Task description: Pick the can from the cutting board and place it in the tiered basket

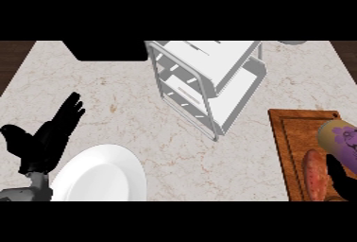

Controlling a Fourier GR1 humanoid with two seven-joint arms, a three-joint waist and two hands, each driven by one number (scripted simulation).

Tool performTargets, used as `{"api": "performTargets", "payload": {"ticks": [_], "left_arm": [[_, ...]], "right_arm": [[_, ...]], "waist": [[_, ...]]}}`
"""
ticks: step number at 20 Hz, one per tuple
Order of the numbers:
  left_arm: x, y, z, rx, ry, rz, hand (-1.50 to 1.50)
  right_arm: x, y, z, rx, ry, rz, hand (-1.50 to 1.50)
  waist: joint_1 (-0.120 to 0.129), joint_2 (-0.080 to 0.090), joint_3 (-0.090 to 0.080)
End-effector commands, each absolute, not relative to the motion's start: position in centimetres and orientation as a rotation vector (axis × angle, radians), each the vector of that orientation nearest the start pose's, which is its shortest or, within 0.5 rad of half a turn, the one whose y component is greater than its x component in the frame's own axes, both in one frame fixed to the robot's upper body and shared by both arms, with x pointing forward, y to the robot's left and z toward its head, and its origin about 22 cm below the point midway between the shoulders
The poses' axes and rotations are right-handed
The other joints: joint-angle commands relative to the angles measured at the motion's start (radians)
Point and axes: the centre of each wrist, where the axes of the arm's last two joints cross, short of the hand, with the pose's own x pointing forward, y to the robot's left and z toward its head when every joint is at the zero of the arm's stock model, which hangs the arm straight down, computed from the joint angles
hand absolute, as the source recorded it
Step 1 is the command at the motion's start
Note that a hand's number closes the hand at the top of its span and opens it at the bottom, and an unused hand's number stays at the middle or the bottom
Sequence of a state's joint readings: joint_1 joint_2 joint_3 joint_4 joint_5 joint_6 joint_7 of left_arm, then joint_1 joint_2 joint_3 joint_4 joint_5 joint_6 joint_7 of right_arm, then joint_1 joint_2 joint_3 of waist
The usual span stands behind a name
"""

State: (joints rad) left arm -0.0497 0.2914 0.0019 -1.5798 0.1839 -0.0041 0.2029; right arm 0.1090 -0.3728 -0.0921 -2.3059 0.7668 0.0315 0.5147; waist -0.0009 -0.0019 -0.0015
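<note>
Black fingers of the left hand point(49, 134) stand straight and relaxed at the near left of the pale marble counter point(118, 94), holding nothing, with the thumb spread out to the left. Just right of that hand, at the near edge, lies a white plate point(101, 177), its left rim partly behind the hand. Further right and toward the far side stands the white wire tiered basket point(209, 80), tilted in this view, with its two shelves bare. A dark, flat rectangular thing point(105, 49) sits at the far edge just left of the basket. At the near right lies the wooden cutting board point(289, 142). Above it is the can point(342, 142), purple with a flower pattern and a yellowish end, at the right edge of the view. A reddish object point(316, 175) lies on the board. Only dark fingers of the right hand point(339, 177) show at the near right corner, touching the can's lower side; whether they are curled round it I cannot tell.
</note>
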Motion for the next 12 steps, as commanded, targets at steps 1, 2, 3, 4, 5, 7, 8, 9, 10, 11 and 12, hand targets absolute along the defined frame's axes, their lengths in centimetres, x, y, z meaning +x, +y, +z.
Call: {"api": "performTargets", "payload": {"ticks": [1,2,3,4,5,7,8,9,10,11,12], "left_arm": [[25.3,30.5,2.9,0.069,-1.413,-0.114,0.0],[26.6,28.9,4.4,0.063,-1.415,-0.113,0.0],[26.4,28.8,1.6,0.06,-1.405,-0.101,0.0],[25.6,27.1,5.4,0.053,-1.433,-0.105,0.0],[25.1,28.6,3.6,0.054,-1.42,-0.103,0.0],[25.3,29.5,3.6,0.067,-1.426,-0.092,0.0],[25.8,28.0,2.3,0.068,-1.43,-0.103,0.0],[26.1,28.6,3.0,0.064,-1.43,-0.104,0.0],[26.1,29.7,4.2,0.063,-1.426,-0.102,0.0],[25.1,28.2,4.1,0.052,-1.417,-0.085,0.0],[27.5,26.9,4.0,0.058,-1.43,-0.1,0.0]], "right_arm": [[17.4,-24.4,21.1,-1.152,-1.572,0.47,1.5],[18.1,-24.0,21.3,-1.136,-1.581,0.477,1.5],[17.8,-22.0,20.9,-1.114,-1.593,0.49,1.5],[19.0,-22.0,22.0,-1.129,-1.578,0.501,1.5],[19.7,-20.2,22.0,-1.123,-1.586,0.493,1.5],[21.4,-18.7,23.2,-1.119,-1.603,0.504,1.5],[21.7,-18.0,24.6,-1.129,-1.573,0.519,1.5],[23.0,-16.9,25.3,-1.113,-1.581,0.501,1.5],[24.1,-16.4,24.1,-1.079,-1.579,0.496,1.5],[24.6,-15.1,24.0,-1.091,-1.567,0.498,1.5],[26.9,-14.2,24.3,-1.08,-1.552,0.508,1.5]], "waist": [[0.018,0.004,-0.001],[0.01,0.003,0.0],[0.01,0.004,-0.001],[0.019,0.001,0.0],[0.02,0.002,0.0],[0.016,0.002,0.0],[0.014,0.003,-0.001],[0.017,0.003,-0.001],[0.015,0.003,0.0],[0.017,0.002,0.001],[0.018,0.006,0.0]]}}
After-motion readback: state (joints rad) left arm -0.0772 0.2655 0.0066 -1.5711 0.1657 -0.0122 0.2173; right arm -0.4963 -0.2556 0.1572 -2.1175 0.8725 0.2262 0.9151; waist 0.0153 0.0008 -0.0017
